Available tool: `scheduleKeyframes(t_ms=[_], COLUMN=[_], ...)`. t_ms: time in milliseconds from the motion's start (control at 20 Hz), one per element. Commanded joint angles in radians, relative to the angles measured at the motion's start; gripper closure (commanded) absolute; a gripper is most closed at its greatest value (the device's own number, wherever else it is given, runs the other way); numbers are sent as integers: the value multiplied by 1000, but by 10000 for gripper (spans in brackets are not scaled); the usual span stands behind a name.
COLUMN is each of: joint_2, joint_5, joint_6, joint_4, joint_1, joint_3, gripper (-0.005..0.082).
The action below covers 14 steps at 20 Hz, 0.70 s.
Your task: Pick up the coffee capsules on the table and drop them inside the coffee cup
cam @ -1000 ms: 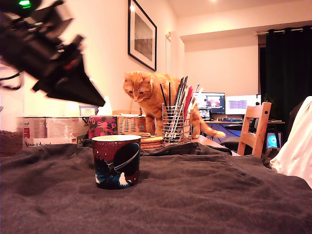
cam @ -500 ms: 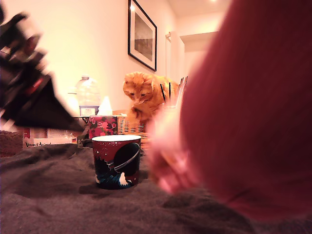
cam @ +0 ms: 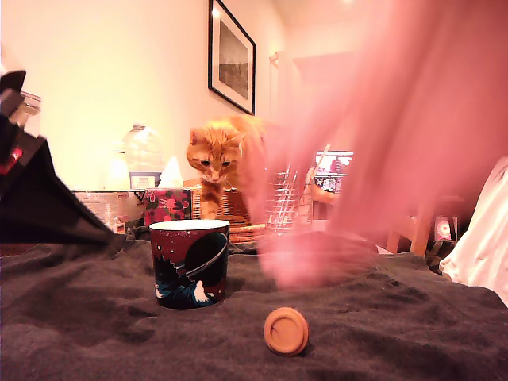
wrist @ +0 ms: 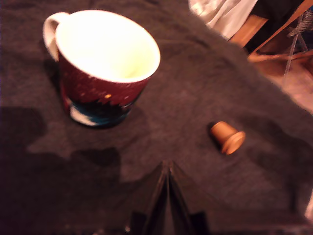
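The coffee capsule (wrist: 227, 137) lies on its side on the desk (cam: 413, 325), apart from the coffee mug (wrist: 105, 63); in the exterior view it sits at about 4 o'clock from the mug, its round flanged end facing the camera. Under this light it looks orange-tan. The mug looks empty, its handle on the far side from the capsule. The tool (wrist: 168, 196) hangs above the cloth with its jaws together, holding nothing.

To do this step well, I judge the jaws must part first, then come down across the tapered body, not the flange, since a capsule lying on soft cloth may roll or sink into a fold.

The charcoal cloth is fuzzy and rumpled. A person's blurred arm (cam: 413, 135) sweeps across the exterior view. Behind stand an orange cat (cam: 214, 163), a wire utensil holder (cam: 286, 206), a floral box (cam: 167, 205) and a framed picture (cam: 232, 55).
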<state>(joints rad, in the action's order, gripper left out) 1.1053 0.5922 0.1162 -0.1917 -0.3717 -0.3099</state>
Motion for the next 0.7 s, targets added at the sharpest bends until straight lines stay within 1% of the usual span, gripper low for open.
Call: scheduleKeyframes(t_ms=[0,200,350,400,500,650], joint_2=[-21,-31,-30,-29,-21,14], joint_5=[6,2,-3,-23,-62,-85], joint_6=[15,15,-26,-26,-74,-74], joint_4=[-19,-45,-74,-75,-80,-136], joint_1=[-9,-32,-78,-100,-148,-223], joint_3=[15,15,15,15,15,15], gripper=[793,793,793,793,793,793])
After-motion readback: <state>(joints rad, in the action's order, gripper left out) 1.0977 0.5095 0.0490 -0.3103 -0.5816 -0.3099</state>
